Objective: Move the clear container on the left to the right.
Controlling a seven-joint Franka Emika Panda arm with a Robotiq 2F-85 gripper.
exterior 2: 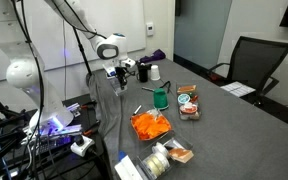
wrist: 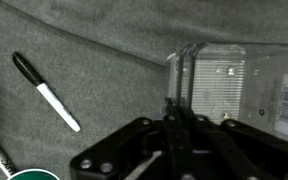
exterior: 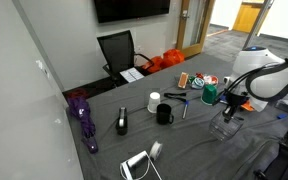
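- Grey table (exterior: pixel 184 140) in an office, with a dark screen on the wall and an empty chair at its far side. It holds small items, spread out, so there is plenty of free room to move anything.
- In the wrist view, the clear container (wrist: pixel 234 90) lies at about 1 o'clock from the gripper (wrist: pixel 179 122). Its near left wall is right at the fingertips. In an exterior view it shows as a pale box (exterior: pixel 224 127) directly under the tool. It hangs above the table.
- The dark finger links seem to come together at that wall. This would suit a pinch on the thin rim rather than a grasp across the whole box. The jaws are pressed onto the plastic.
- A marker (wrist: pixel 46 92) lies at 10 o'clock from the gripper and well apart from the box, so it should not be in the way.
- The black mug (exterior: pixel 164 114) stands off to one side of the box in an exterior view, with the green mug (exterior: pixel 210 95) nearer. A low sideways carry would have to keep clear of both.
- A grip on the edge of a light box could let it tilt, so slow, level travel looks wise.
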